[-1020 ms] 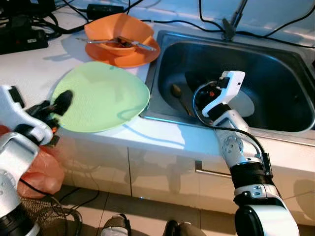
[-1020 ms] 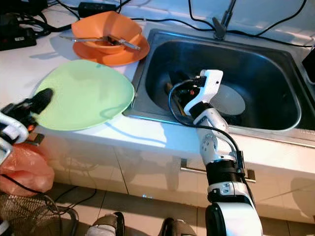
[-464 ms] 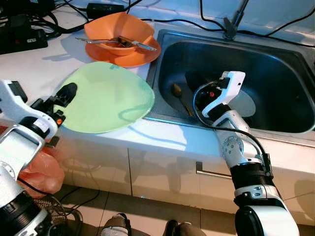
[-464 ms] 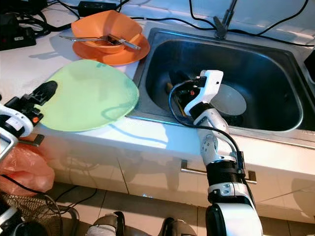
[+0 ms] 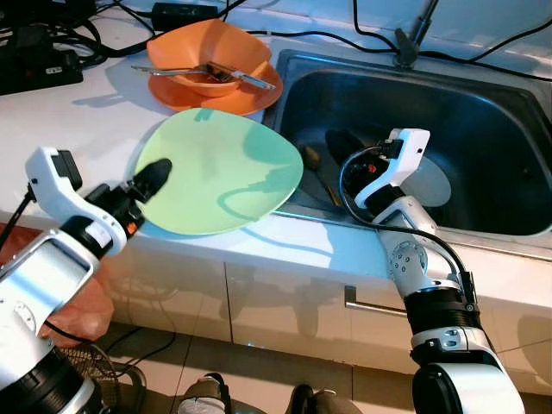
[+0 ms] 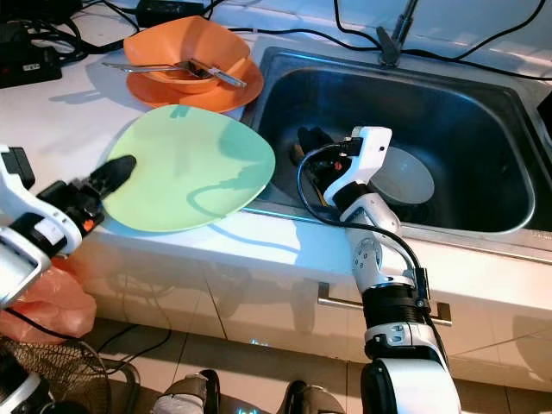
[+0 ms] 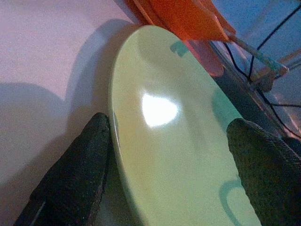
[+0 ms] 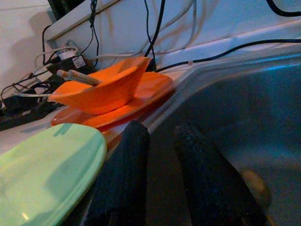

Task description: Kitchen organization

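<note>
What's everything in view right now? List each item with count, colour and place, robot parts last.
Plate: 1, light green, on the counter, its edge overhanging the sink.
Bowl: 1, orange, on the orange plate.
Orange plate: 1, behind the green plate.
Cutlery: a few pieces, across the bowl.
Sink: 1, steel.
Spoon: 1, in the sink.
Cables: several, black, back of the counter.
Bag: 1, orange, below the counter.
Left gripper: at the green plate's near rim.
Right gripper: in the sink.
</note>
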Controlling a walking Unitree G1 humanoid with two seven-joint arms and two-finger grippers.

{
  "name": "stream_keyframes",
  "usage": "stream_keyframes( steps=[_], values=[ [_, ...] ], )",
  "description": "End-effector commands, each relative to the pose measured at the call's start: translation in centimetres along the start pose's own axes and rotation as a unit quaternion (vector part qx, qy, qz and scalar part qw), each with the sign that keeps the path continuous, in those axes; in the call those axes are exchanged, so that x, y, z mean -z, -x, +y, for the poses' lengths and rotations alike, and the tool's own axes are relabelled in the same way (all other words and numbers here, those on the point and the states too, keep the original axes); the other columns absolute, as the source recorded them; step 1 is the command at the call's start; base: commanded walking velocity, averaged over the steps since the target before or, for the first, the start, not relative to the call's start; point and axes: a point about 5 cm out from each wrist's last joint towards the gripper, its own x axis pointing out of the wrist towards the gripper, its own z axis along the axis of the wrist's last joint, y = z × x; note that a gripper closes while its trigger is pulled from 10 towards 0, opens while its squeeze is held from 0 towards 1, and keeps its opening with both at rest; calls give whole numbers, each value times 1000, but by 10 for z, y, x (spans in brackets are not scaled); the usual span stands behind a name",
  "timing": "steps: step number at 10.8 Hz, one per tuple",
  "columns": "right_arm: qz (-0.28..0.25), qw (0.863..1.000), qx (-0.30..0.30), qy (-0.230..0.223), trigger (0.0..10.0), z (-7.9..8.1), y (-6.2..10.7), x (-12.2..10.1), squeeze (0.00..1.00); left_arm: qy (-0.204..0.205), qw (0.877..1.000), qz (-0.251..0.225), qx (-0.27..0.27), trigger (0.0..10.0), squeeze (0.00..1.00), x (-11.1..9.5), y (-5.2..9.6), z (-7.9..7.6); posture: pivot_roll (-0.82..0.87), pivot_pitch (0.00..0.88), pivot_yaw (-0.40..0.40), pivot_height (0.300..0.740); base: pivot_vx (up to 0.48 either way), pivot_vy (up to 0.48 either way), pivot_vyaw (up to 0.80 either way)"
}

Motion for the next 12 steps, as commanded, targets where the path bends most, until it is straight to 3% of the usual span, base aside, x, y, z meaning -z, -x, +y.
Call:
stream_keyframes(
  steps=[1,3,4,5,6,8,9,12],
  values=[
    [0,1000,2,4,10000,-1,1,-4,0,20,996,79,-39,10000,0,26,1,16,168,198,-71,740,0,0,0],
    [3,1000,1,4,10000,-1,0,-3,0,22,995,88,-46,9922,0,32,9,19,172,205,-77,740,0,0,0],
    [4,1000,0,4,10000,-1,0,-3,0,22,995,90,-41,9255,0,35,11,17,174,205,-79,740,0,0,0],
    [5,1000,-1,4,10000,-1,0,-3,0,29,994,97,-30,9765,0,40,10,12,176,203,-79,740,0,0,0],
    [5,1000,-2,4,10000,0,-1,-3,0,37,994,104,-17,9373,0,47,8,7,176,203,-79,740,0,0,0],
    [4,1000,-3,4,10000,1,-2,-4,0,59,992,109,5,3961,0,57,2,-4,167,194,-76,740,0,0,0],
    [4,1000,-2,5,10000,0,-2,-4,0,64,992,112,7,235,0,60,1,-6,167,190,-75,740,0,0,0],
    [4,1000,0,5,10000,0,-2,-3,0,75,991,112,7,0,0,62,-1,-5,164,180,-72,740,0,0,0]
  ],
)
